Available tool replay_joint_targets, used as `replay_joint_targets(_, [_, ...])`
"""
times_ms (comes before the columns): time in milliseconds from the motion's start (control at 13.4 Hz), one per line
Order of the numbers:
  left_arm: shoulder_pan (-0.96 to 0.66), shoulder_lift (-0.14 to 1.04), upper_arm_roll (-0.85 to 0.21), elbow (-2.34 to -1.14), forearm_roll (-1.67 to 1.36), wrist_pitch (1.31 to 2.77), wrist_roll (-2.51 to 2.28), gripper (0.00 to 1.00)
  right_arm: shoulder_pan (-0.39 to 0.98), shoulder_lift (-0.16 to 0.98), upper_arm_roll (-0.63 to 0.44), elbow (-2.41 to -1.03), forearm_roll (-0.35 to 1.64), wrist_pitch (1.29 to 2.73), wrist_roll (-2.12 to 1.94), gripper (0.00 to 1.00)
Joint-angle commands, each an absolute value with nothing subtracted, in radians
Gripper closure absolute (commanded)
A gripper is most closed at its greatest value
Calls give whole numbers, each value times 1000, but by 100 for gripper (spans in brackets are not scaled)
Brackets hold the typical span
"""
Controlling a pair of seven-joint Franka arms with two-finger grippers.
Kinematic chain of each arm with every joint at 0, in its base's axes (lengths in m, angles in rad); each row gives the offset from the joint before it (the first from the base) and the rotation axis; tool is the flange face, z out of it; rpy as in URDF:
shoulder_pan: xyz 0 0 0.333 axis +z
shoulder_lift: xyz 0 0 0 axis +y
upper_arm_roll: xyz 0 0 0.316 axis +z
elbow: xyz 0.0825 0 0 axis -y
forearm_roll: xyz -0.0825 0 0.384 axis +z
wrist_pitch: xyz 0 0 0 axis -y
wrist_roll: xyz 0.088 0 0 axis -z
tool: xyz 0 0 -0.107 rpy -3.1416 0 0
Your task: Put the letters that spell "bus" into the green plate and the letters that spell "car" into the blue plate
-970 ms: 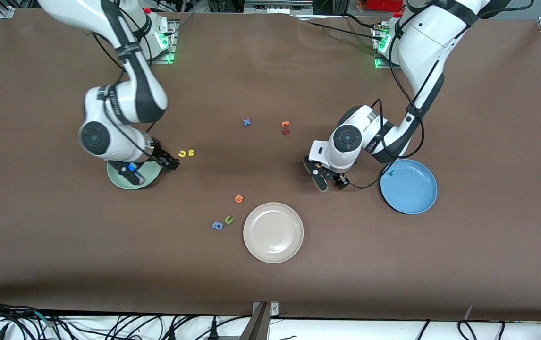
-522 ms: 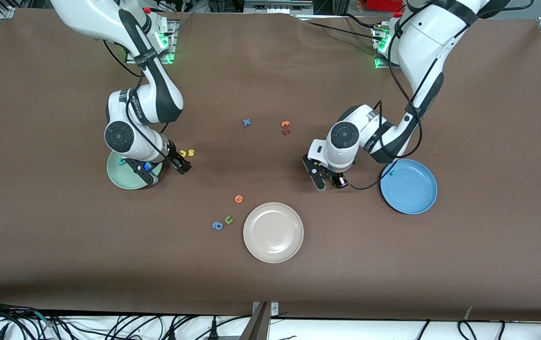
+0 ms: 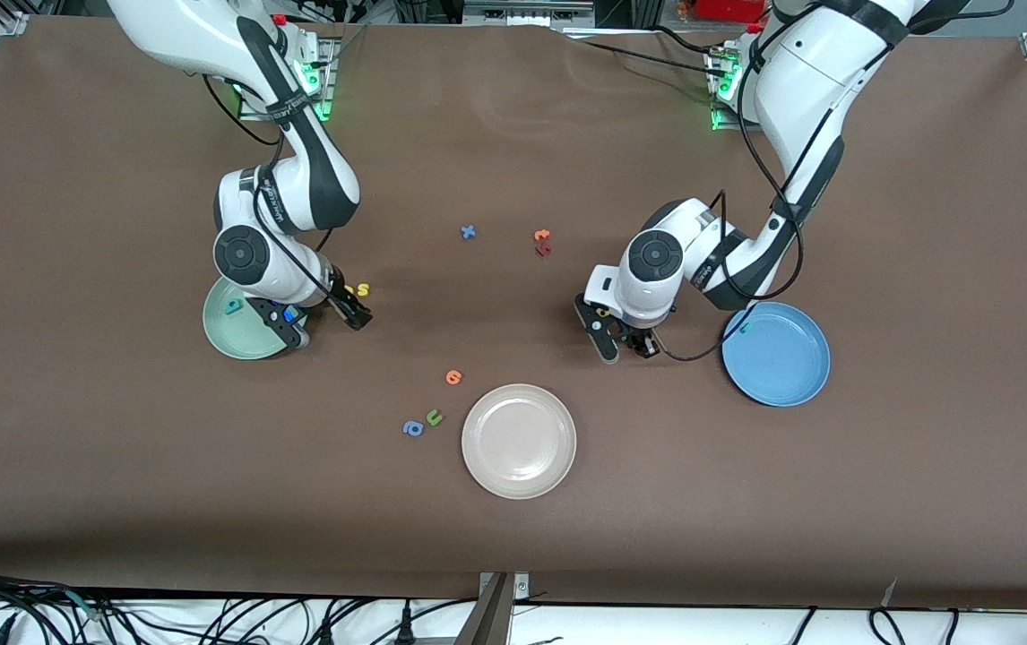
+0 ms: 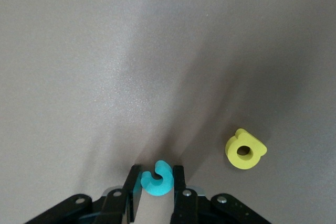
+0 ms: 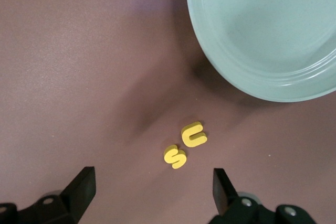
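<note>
**Left gripper closes on the teal c; right gripper hangs wide open beside the green plate**

The left gripper [image 4: 156,184] is low at the table beside the round bright blue plate [image 3: 776,354], its narrowed jaws against the small teal foam c [image 4: 156,178]; a yellow foam a [image 4: 245,150] lies just beside. The right gripper [image 5: 152,187], fingers spread wide and holding nothing, hangs over the yellow foam u [image 5: 193,134] and yellow foam s [image 5: 175,156], next to the round pale mint-green plate [image 5: 262,30], which holds a teal letter [image 3: 233,307].
</note>
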State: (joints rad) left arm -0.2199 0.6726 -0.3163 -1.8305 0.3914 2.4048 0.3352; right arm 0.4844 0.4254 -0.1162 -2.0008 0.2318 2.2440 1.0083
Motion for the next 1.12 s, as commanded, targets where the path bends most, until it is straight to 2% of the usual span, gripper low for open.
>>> replay_joint_targets(0, [-206,654,-314,-1832,426,2386,316,85,488,417,-117,-2011,238,2258,1020,2])
replay_joint_targets(448, [-95,562,-314,-1819,416,2206,423,81,495,411,-115,-2034,239,2273,1022,2])
replay_joint_targets(597, [-40,549,-314,-1813,416,2157,506,78,495,402,-114,-2116,238,2380,1011,2])
replay_joint_targets(746, [14,551,-314,-1819,419,2157,578,78,495,399,-114,-2184,238,2460,996,2])
replay_joint_targets(970, [66,551,-313,-1818,428,2157,640,76,497,387,-114,-2223,238,2465,994,5])
replay_joint_targets(1045, [77,551,-313,-1819,426,2157,643,23,497,379,-114,-2239,238,2476,993,7])
